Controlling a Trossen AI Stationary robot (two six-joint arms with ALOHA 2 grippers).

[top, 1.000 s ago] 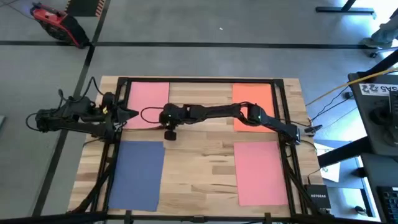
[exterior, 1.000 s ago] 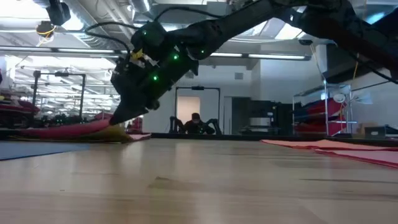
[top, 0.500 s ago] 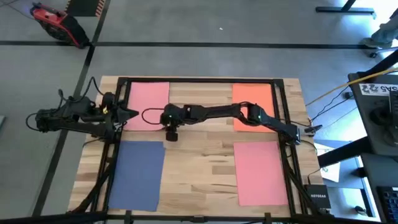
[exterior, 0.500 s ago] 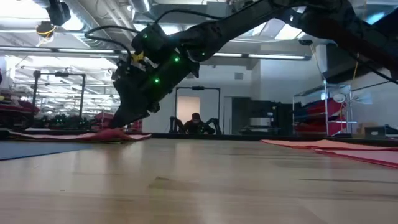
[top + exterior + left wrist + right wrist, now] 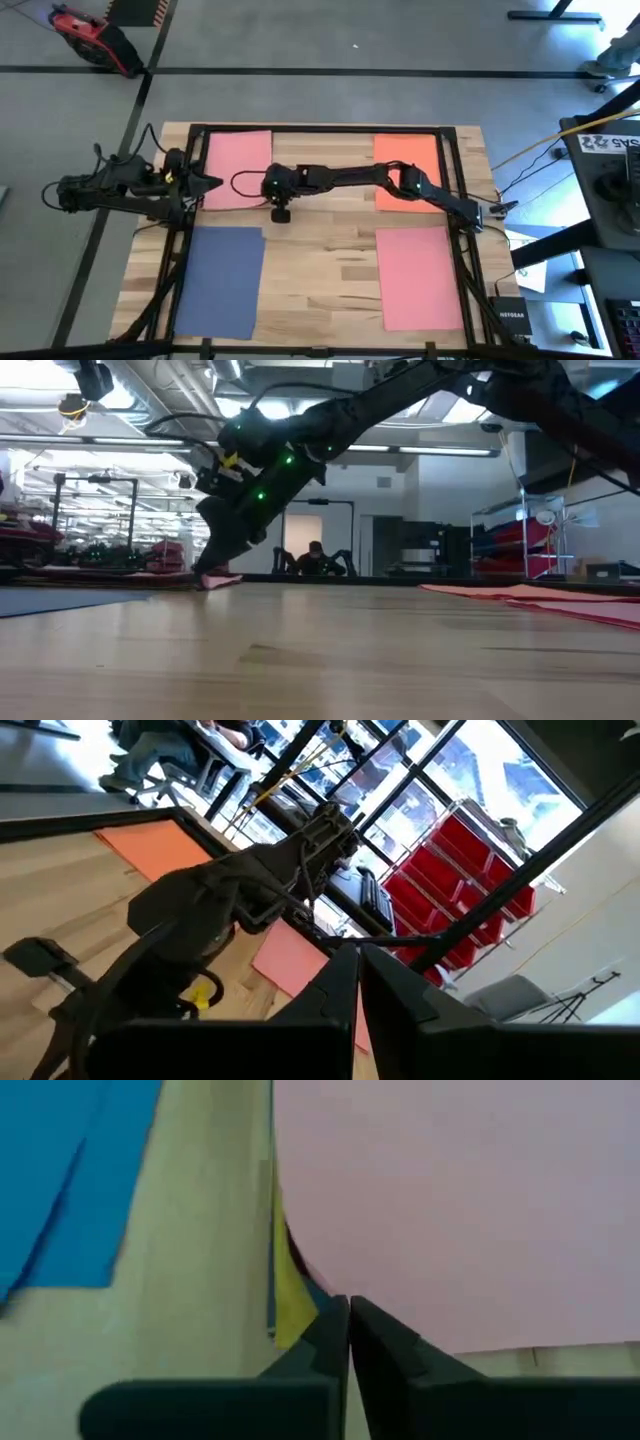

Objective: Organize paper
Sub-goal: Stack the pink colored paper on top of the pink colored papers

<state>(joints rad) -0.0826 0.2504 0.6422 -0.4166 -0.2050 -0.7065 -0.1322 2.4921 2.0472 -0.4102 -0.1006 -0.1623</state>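
Your right hand (image 5: 268, 186) reaches across the counter (image 5: 320, 260) to the near right corner of the far-left pink sheet (image 5: 236, 168); its fingers look pressed together at that corner, with the sheet pinched between them. In the right wrist view the fingers (image 5: 335, 1342) meet over the pink sheet's edge, where a yellow sheet (image 5: 288, 1295) and a sliver of blue peek out from beneath (so this is a stack, not a single page). From the low view, the right hand (image 5: 213, 565) sits down at the counter surface with the pile lying flat beside it.

Your left hand (image 5: 205, 182) waits at the left edge of the counter, just beside the same pile, fingers closed and empty in its wrist view.

As for progress, I'd judge you partway. The far-left pile already holds at least pink, yellow and blue. Left to gather, as things lie:
- the blue sheet (image 5: 220, 280) at the near left,
- the orange sheet (image 5: 405, 160) at the far right, partly under your right arm,
- the second pink sheet (image 5: 420, 275) at the near right.

All three lie flat, with only a narrow gap between the orange and the pink. Whether the pile's edges are squared I cannot tell, though the yellow showing at the corner suggests they are slightly off.
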